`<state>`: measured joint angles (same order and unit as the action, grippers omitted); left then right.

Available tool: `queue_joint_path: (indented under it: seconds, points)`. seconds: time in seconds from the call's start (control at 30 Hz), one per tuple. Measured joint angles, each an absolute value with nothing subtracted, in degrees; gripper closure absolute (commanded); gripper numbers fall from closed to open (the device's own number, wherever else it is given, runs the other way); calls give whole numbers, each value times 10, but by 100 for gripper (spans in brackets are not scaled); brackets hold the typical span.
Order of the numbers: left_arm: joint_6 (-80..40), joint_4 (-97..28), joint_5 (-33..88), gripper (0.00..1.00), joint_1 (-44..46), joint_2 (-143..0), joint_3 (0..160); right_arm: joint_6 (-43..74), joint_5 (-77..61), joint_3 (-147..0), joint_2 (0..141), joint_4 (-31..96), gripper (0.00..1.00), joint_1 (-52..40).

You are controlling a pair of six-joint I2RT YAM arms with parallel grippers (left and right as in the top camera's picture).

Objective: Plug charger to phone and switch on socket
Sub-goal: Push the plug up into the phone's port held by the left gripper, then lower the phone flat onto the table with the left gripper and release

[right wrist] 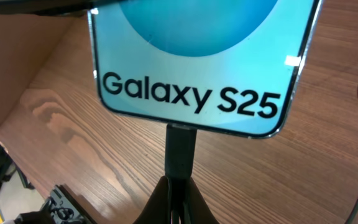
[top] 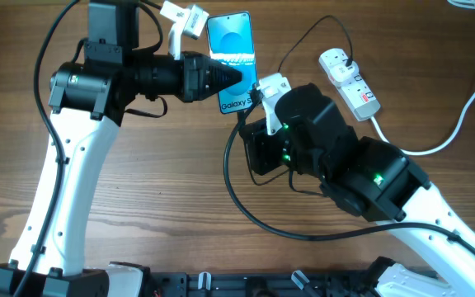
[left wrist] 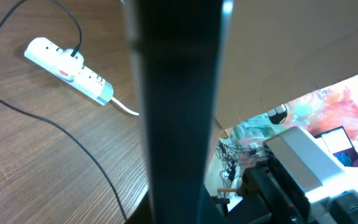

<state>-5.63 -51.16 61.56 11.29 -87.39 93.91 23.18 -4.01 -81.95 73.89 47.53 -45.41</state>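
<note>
The phone, with a cyan screen and black "Galaxy S25" lettering, is held up off the table. My left gripper is shut on its middle. In the left wrist view the phone is a dark vertical bar seen edge-on that hides the fingers. My right gripper is shut on the charger's black plug tip, which meets the middle of the phone's bottom edge. Whether it is fully seated I cannot tell. The white socket lies at the back right with the black cable plugged in. It also shows in the left wrist view.
A thick white lead runs from the socket towards the right edge. Slack black cable loops on the table in front of the right arm. The table top runs on behind the phone.
</note>
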Motion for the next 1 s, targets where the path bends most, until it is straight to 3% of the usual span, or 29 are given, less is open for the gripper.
queue_joint_path:
  seconds: [0.47, 0.6, 0.77, 0.83, 0.87, 1.0]
  points:
    - [-49, -515, 625, 96, 103, -874, 948, 217, -36, -822, 740, 454, 95, -456]
    - [-41, -521, 625, 96, 102, -874, 949, 179, -32, -822, 740, 449, 84, -456]
    - [-32, -543, 623, 96, 112, -875, 945, 147, -10, -840, 739, 413, 49, -454]
    - [-31, -543, 615, 96, 113, -875, 945, 144, -9, -840, 739, 428, 20, -454]
    - [-31, -543, 607, 96, 113, -875, 945, 149, -8, -840, 739, 437, 1, -454]
    - [-37, -572, 539, 96, 113, -885, 945, 219, 48, -841, 716, 476, 0, -437]
